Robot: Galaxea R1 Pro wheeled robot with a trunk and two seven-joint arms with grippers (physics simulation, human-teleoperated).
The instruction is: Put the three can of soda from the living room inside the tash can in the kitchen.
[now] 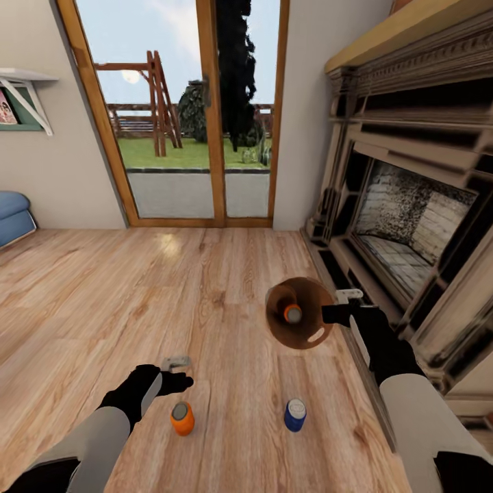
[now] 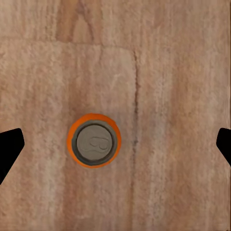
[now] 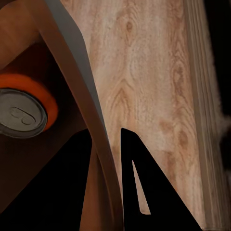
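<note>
Right gripper (image 3: 108, 163) pinches the trash can's rim (image 1: 327, 322), one orange can (image 1: 293, 313) already inside. Left gripper (image 2: 115, 144), jaws spread wide, hangs over a second orange can (image 1: 182, 418) on the wooden floor (image 1: 103, 294) — likely next: descend, grasp. Blue can (image 1: 295, 415) stands nearby

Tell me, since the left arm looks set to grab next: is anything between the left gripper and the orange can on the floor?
Nothing visible is. In the left wrist view the orange can stands upright on bare wood floor between the wide-open fingertips. The left gripper hovers just above it; the blue can stands well aside.
</note>
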